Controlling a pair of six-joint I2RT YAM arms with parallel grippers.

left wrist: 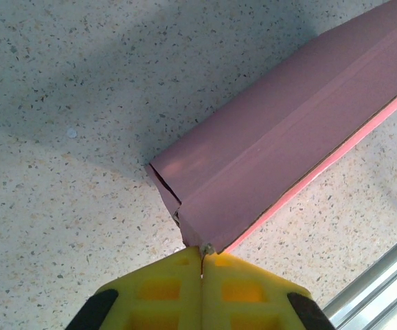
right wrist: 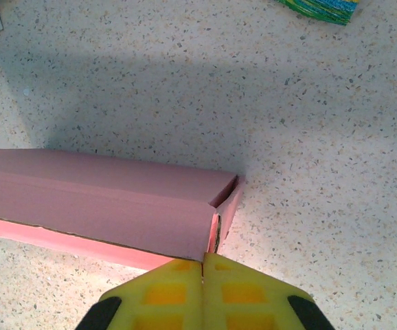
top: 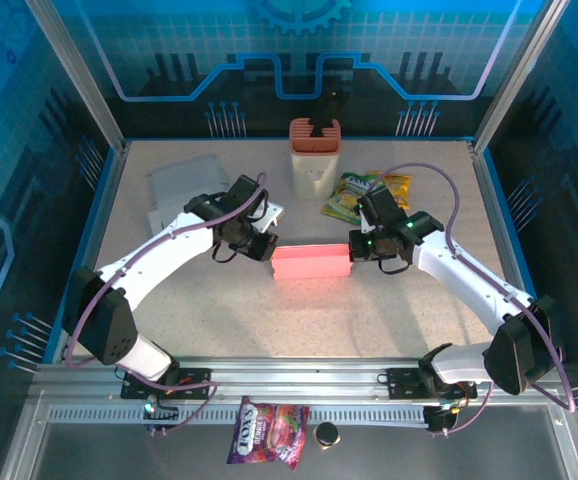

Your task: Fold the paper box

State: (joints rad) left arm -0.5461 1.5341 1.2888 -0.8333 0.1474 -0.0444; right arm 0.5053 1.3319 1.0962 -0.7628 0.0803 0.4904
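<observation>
Matt pink cardboard box (top: 311, 261), speckled stone-look table (top: 419, 310), glossy snack packet (top: 269, 432)

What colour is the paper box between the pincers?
Pink, with a brighter coral lower edge. The paper box shows best in the right wrist view.

Pink paper box (top: 311, 261) mid-table, seemingly half-folded, long

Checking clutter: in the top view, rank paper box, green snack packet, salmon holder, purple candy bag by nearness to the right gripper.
1. paper box, held by the right gripper
2. green snack packet, just behind
3. salmon holder, back centre
4. purple candy bag, near edge
</observation>
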